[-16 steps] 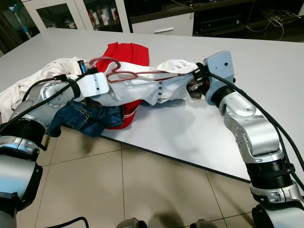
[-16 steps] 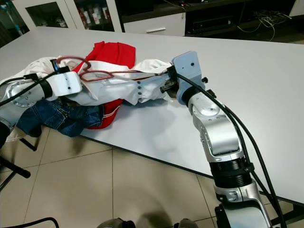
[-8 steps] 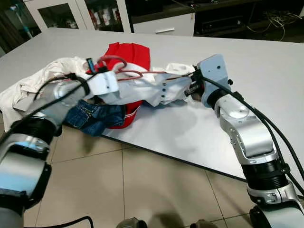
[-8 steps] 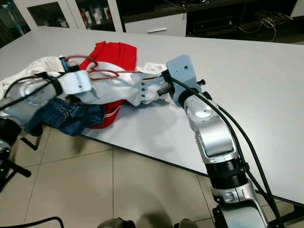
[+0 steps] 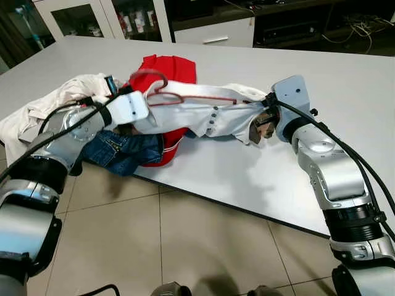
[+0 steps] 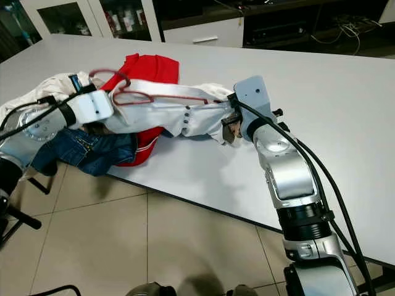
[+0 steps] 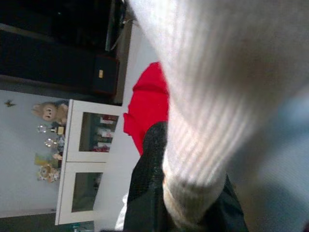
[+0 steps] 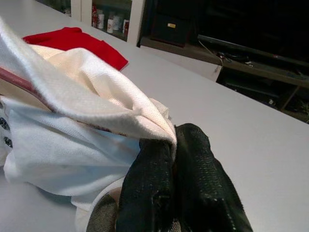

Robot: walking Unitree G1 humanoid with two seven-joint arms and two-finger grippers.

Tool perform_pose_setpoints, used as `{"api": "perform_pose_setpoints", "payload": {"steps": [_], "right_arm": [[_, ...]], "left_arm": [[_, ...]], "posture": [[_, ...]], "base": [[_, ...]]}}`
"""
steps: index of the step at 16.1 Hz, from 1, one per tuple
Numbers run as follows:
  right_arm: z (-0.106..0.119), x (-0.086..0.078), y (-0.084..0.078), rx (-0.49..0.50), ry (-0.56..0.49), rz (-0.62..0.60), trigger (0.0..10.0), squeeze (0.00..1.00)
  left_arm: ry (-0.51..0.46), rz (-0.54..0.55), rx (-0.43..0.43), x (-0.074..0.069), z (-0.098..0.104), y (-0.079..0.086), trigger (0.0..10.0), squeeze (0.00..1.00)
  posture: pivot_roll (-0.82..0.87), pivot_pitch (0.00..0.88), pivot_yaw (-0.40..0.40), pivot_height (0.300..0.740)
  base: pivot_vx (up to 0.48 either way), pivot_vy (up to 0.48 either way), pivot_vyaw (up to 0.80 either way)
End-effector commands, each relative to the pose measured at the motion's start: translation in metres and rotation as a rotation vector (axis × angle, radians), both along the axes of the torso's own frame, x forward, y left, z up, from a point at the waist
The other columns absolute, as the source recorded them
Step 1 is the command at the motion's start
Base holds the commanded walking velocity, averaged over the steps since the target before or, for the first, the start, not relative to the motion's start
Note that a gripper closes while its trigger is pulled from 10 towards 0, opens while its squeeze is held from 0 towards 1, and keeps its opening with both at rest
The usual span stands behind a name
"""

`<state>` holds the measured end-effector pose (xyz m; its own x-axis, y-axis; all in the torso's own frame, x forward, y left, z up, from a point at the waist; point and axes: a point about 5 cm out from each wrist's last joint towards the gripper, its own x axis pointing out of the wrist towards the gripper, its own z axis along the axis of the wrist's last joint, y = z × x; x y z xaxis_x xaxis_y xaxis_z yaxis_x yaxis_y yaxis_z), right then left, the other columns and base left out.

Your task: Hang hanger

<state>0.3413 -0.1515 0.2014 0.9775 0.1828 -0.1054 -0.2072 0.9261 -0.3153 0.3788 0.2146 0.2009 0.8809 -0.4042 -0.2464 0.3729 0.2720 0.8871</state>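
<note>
A white shirt (image 5: 203, 114) is stretched over the grey table (image 5: 247, 179) between my two grippers. A dark red hanger (image 5: 197, 98) lies along the shirt's top, its hook (image 5: 151, 78) rising beside my left wrist. My left gripper (image 7: 190, 208) is shut on a ribbed fold of the white shirt, its fingers buried under cloth in the eye views. My right gripper (image 5: 260, 125) pinches the shirt's other end; in the right wrist view its black fingers (image 8: 149, 188) press together on the fabric.
A red garment (image 5: 170, 68) and blue jeans (image 5: 126, 151) lie under the shirt at the table's near edge, with more white cloth (image 5: 55, 102) to the left. Tiled floor (image 5: 154, 246) is below. Glass-door cabinets (image 5: 80, 18) stand behind the table.
My right gripper has pulled to the right and slightly nearer, drawing the white shirt out longer and tauter. The left arm has stayed about where it was, still holding its end.
</note>
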Motion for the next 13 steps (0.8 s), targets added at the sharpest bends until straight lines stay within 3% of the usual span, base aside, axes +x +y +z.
{"api": "perform_pose_setpoints", "payload": {"steps": [1, 6, 10, 13], "right_arm": [[0.008, 0.004, -0.012, 0.012, -0.024, -0.052, 0.0, 0.0], [0.025, 0.001, -0.003, 0.047, -0.076, 0.019, 0.0, 0.0], [0.047, -0.01, 0.016, 0.101, -0.151, 0.157, 0.0, 0.0], [0.045, -0.019, 0.033, 0.07, -0.137, 0.27, 0.0, 0.0]], "left_arm": [[0.025, 0.051, 0.035, -0.004, -0.001, 0.018, 0.0, 0.0], [-0.006, 0.098, 0.114, -0.003, 0.001, 0.026, 0.0, 0.0], [-0.106, 0.161, 0.054, 0.005, 0.014, 0.021, 0.0, 0.0], [-0.184, 0.176, 0.006, 0.011, 0.028, 0.013, 0.0, 0.0]], "posture": [[-0.12, 0.001, 0.128, 0.74], [-0.12, 0.003, 0.127, 0.74], [-0.12, 0.001, 0.129, 0.74], [-0.13, 0.001, 0.128, 0.74]], "base": [[0.0, 0.0, 0.0], [0.0, 0.0, 0.0], [0.0, 0.0, 0.0], [0.0, 0.0, 0.0]]}}
